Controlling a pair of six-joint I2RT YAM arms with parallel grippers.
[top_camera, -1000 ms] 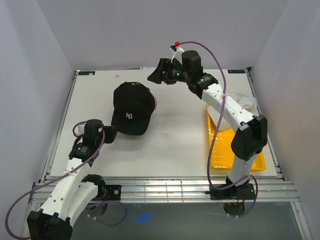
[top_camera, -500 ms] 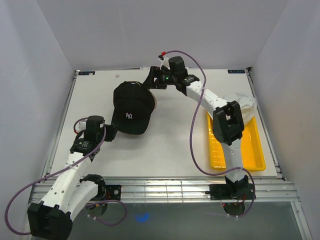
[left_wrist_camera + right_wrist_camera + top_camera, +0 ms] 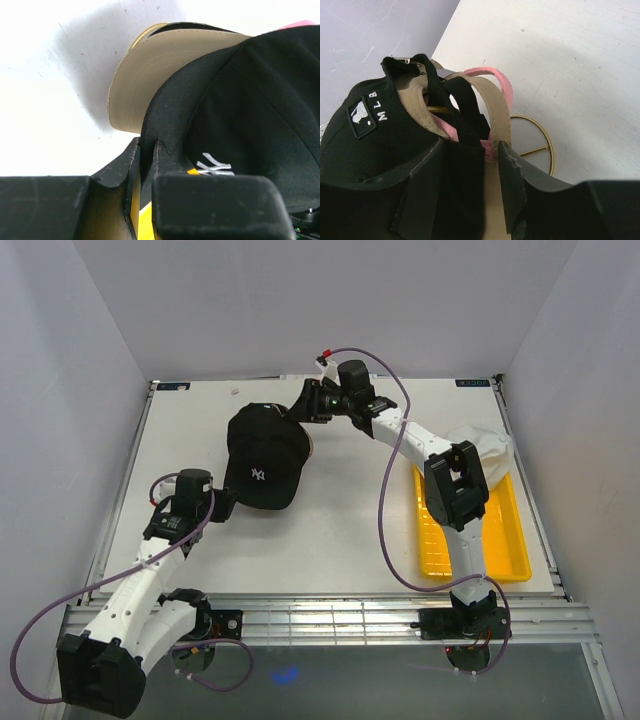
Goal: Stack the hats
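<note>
A black cap [image 3: 262, 455] is showing a white stitched NY mark on its front and white MLB lettering on a back patch. A tan cap [image 3: 140, 80] is peeking out beneath it, and a pink cap [image 3: 502, 82] is showing its strap in bright pink. A white cap [image 3: 492, 447] is appearing off-white. The gridded tray [image 3: 510, 540] is glowing bright yellow. The table [image 3: 340, 530] is looking white, while the arms [image 3: 135, 595] are wearing white shells with black joints and trailing purple cables [image 3: 383, 520].
</note>
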